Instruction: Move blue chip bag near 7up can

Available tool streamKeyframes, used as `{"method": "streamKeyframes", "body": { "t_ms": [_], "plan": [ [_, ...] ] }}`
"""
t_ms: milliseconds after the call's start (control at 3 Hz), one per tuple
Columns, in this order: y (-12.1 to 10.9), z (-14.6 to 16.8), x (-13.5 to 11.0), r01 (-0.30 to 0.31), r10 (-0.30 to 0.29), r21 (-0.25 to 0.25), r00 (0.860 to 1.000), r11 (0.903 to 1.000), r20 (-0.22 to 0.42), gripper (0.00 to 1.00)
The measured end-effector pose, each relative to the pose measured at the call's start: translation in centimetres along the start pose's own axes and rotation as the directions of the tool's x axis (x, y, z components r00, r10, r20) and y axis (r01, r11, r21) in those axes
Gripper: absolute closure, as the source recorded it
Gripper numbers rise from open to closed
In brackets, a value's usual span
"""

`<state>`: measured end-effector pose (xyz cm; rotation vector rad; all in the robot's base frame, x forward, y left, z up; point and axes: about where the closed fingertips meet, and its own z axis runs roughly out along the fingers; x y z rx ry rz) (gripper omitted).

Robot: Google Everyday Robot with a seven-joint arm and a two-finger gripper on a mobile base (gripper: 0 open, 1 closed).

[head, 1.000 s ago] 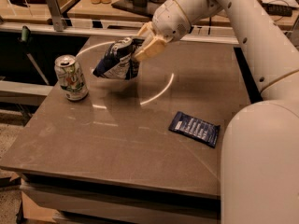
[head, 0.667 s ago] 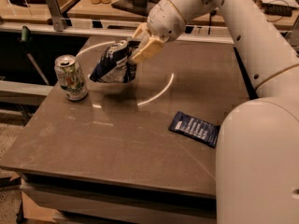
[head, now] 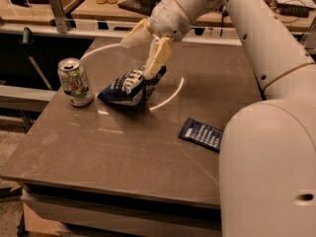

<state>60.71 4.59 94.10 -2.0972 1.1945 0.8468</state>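
Camera view: one frame, looking down across a grey-brown desk (head: 123,152) from its near edge.
Gripper (head: 136,59): white arm with tan fingers, above the far-left part of the desk, over the bag's right end.
Jaws: spread wide. One finger (head: 159,56) points down, its tip at the bag's upper right end; the other is lifted off, angled toward the left edge.
Blue chip bag (head: 129,87): puffy, crumpled dark-blue foil bag with white print, lying on the desk toward the far-left corner, not pinched.
7up can (head: 75,82): silver-topped can with a pale green and white label, upright near the left edge.
Bag to can: bag just beside the can on its right; contact cannot be told.
Blue packet (head: 201,134): flat rectangular, white text, near the right edge, well apart from the bag.
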Motion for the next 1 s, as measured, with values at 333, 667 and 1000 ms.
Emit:
{"method": "streamKeyframes", "body": {
  "t_ms": [333, 667, 1000],
  "plan": [
    [0.5, -5.2, 3.7, -0.128, 0.145, 0.155, 0.984, 0.9795, -0.102, 0.00],
    [3.8, -13.7, 8.2, -0.225, 0.316, 0.369, 0.926, 0.9017, -0.208, 0.00],
    [3.6, -13.7, 8.6, -0.226, 0.319, 0.376, 0.925, 0.8987, -0.206, 0.00]
  ]
}}
